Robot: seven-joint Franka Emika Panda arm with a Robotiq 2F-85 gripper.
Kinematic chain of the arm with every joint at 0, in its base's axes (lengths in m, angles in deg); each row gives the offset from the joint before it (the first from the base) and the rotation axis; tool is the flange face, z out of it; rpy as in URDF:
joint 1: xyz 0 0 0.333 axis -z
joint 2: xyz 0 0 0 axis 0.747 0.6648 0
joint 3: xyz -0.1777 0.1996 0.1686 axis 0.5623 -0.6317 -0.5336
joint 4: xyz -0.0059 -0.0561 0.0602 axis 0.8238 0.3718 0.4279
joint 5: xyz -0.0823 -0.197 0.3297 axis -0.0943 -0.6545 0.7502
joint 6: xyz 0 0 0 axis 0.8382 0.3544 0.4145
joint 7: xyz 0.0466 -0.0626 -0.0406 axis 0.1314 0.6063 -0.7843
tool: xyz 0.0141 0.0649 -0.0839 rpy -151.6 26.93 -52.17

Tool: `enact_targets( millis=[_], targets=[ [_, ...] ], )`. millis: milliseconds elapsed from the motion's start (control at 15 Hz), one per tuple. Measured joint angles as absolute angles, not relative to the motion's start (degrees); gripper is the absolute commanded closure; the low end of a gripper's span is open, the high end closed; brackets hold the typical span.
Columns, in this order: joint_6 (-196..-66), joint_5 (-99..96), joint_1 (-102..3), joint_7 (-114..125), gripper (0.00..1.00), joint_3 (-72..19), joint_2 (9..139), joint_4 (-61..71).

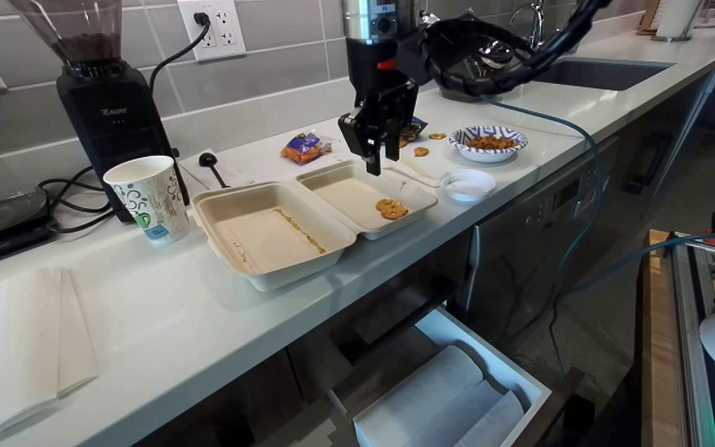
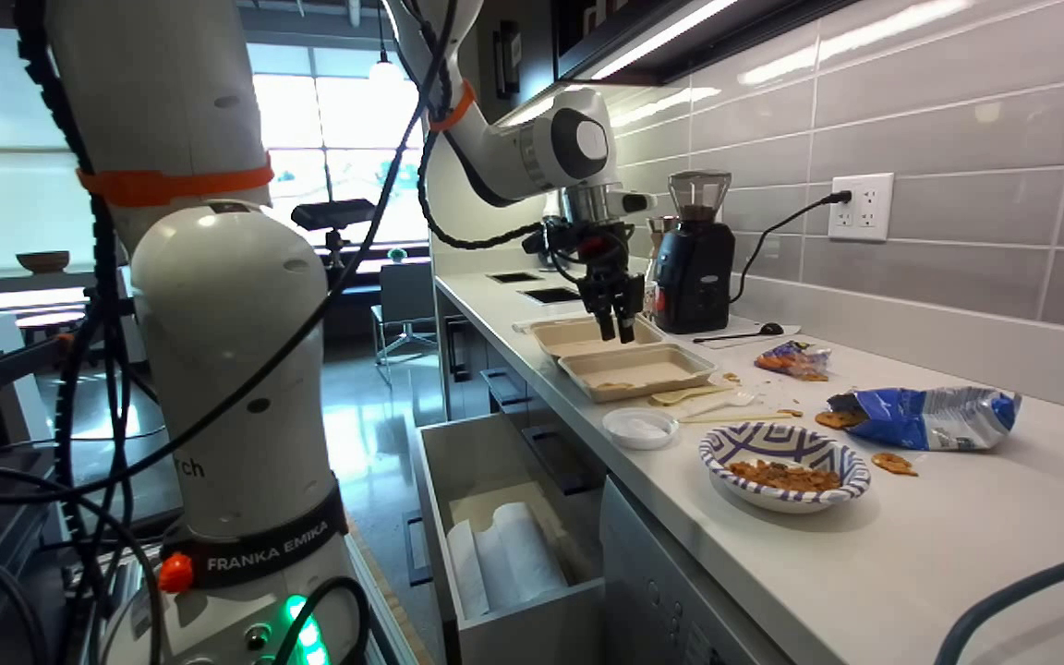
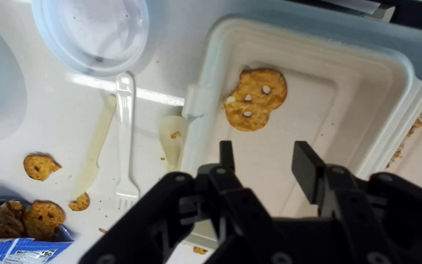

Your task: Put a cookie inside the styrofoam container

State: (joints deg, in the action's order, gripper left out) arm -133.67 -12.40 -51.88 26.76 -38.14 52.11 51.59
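Styrofoam container [image 1: 332, 220]'s lying wide open on the counter [image 1: 146, 292], probably so the claw [image 3: 265, 157] can reach in from above. Claw's about half open with nothing in it, which makes sense if there's nothing left to carry. The cookie [image 3: 258, 101] sits in the half below, so I'd call it done. Can't quite tell if it's one piece or two overlapping, though.

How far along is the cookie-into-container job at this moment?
Looks done: at least one cookie lies inside the styrofoam container. In hand: nothing; the gripper hangs open and empty above it. Left: probably only withdrawing, since the cookie lies clear of the gripper.
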Motion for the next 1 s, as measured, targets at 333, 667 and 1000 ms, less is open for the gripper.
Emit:
enact_targets(
  millis=[333,667,1000],
  targets=[
    [-133.2,-10.6,-52.0,25.7,0.00,-38.0,53.2,50.1],
    [-127.5,-9.7,-51.3,25.3,0.00,-36.4,51.6,49.6],
    [-119.1,-8.6,-48.6,24.0,0.00,-32.9,46.4,48.7]
  ],
)
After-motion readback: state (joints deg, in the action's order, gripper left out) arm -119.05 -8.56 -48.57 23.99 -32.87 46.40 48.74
